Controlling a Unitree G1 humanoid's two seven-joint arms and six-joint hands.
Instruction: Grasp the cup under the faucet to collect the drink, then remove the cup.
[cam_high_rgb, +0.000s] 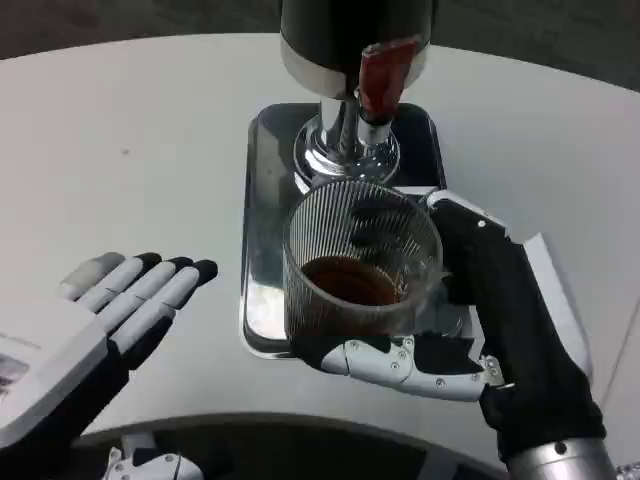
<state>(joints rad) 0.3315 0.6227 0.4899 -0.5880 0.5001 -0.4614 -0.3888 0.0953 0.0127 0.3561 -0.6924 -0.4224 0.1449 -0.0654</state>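
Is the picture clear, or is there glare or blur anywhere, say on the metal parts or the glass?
Head view: mostly sharp; the metal tray and the dispenser's chrome base throw bright reflections; the ribbed glass cup, held by the right robot hand, lets the brown drink show through; the left robot hand looks slightly soft near the picture's edge; the table is evenly lit, with soft shadows.

Dispenser (350, 60) blocks behind the cup (360, 265); table (120, 150) open leftward.

Even overhead light; glare on metal tray (262, 180); soft shadows, slight blur.
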